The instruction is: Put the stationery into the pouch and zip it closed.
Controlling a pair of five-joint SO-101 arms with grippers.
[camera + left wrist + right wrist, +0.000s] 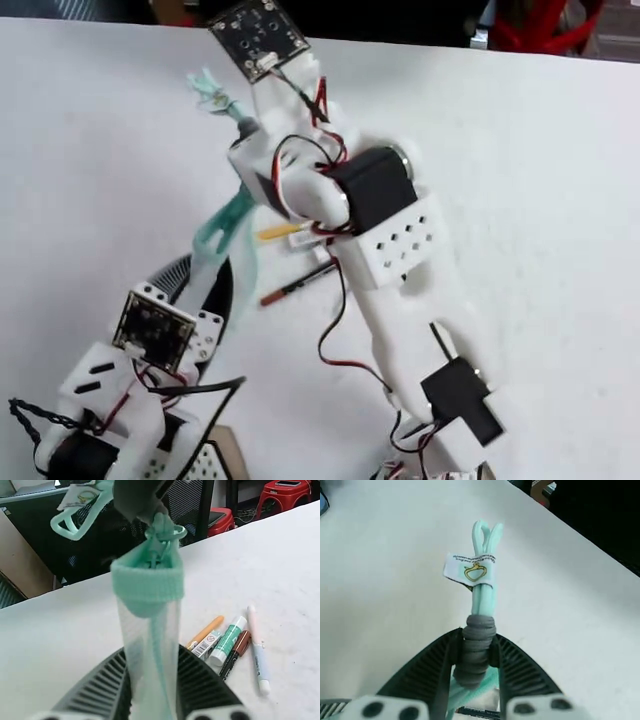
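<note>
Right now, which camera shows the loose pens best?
Left wrist view: the pens lie unobstructed beside the pouch. The high view catches two, partly under an arm; the right wrist view faces the pouch's strap.

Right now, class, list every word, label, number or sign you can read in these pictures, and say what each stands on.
Nothing reads clearly.
White tag on the loop of the pouch: tiny print line above a yellow emblem, too small to read.
Green-and-white tube: label print, blurred.
White label beside it: a round sign and print, blurred.
White pen: dark print, too small to read.
</note>
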